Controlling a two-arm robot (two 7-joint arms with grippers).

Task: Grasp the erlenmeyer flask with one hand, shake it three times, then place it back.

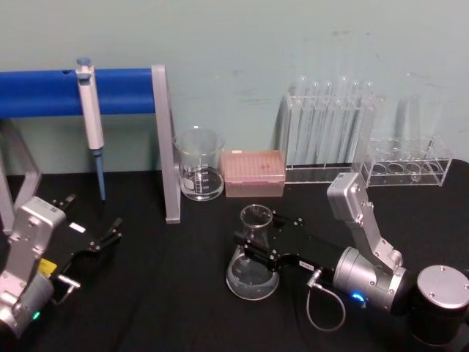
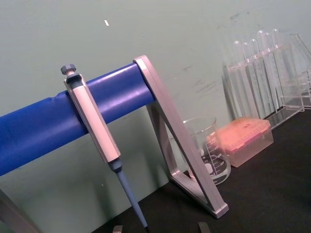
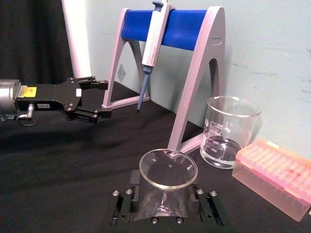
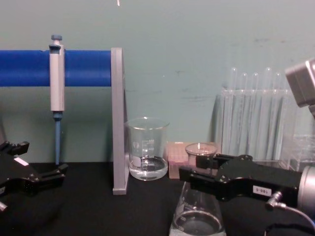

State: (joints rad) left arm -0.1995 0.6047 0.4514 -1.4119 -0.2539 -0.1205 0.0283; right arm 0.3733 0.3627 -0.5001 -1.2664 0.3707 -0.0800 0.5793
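Note:
The erlenmeyer flask (image 1: 251, 271) is clear glass with a wide base and stands near the middle of the black table (image 1: 168, 293). Its base appears to rest on the cloth. My right gripper (image 1: 256, 242) reaches in from the right, with its black jaws closed on either side of the flask's neck just under the flared rim (image 3: 168, 167). In the chest view the flask (image 4: 197, 216) widens below the right gripper (image 4: 199, 168). My left gripper (image 1: 91, 216) hovers open and holding nothing at the table's left, far from the flask; the left gripper (image 3: 99, 99) shows in the right wrist view too.
A glass beaker (image 1: 198, 165) and a pink tip box (image 1: 253, 173) stand behind the flask. Test tubes in a clear rack (image 1: 330, 132) and a second rack (image 1: 407, 165) fill the back right. A pipette (image 1: 91, 110) hangs on the blue-barred stand (image 1: 165, 147) at back left.

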